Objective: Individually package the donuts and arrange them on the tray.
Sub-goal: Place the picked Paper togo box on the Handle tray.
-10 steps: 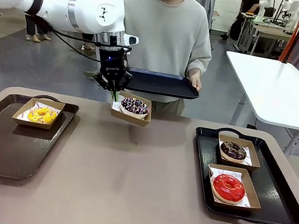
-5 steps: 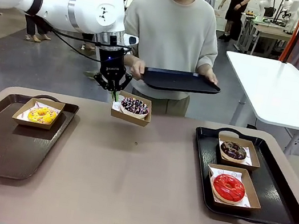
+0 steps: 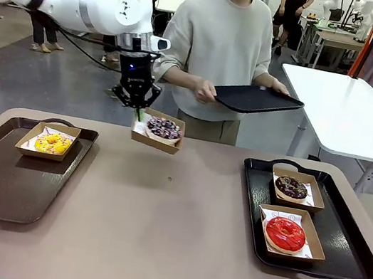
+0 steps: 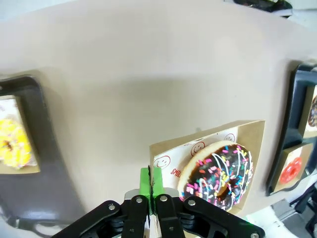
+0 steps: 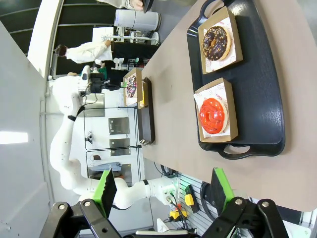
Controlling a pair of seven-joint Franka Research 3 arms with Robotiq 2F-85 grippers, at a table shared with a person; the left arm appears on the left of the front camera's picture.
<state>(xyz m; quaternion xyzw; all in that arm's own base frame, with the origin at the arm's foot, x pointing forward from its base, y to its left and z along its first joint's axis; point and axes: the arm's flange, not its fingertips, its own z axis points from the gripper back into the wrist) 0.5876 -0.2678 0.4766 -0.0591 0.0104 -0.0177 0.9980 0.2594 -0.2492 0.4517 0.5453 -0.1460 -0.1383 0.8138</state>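
Sprinkled donut point(image 3: 164, 128) (in its cardboard box point(image 3: 140, 136)) hangs above the surface point(image 3: 174, 210), seemingly tilted, box edge pinched by the left hand point(image 3: 137, 109).

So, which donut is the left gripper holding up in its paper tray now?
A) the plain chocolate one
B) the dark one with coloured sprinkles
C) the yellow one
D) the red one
B: the left gripper pinches the edge of the paper tray carrying the sprinkled dark donut, lifted above the table.
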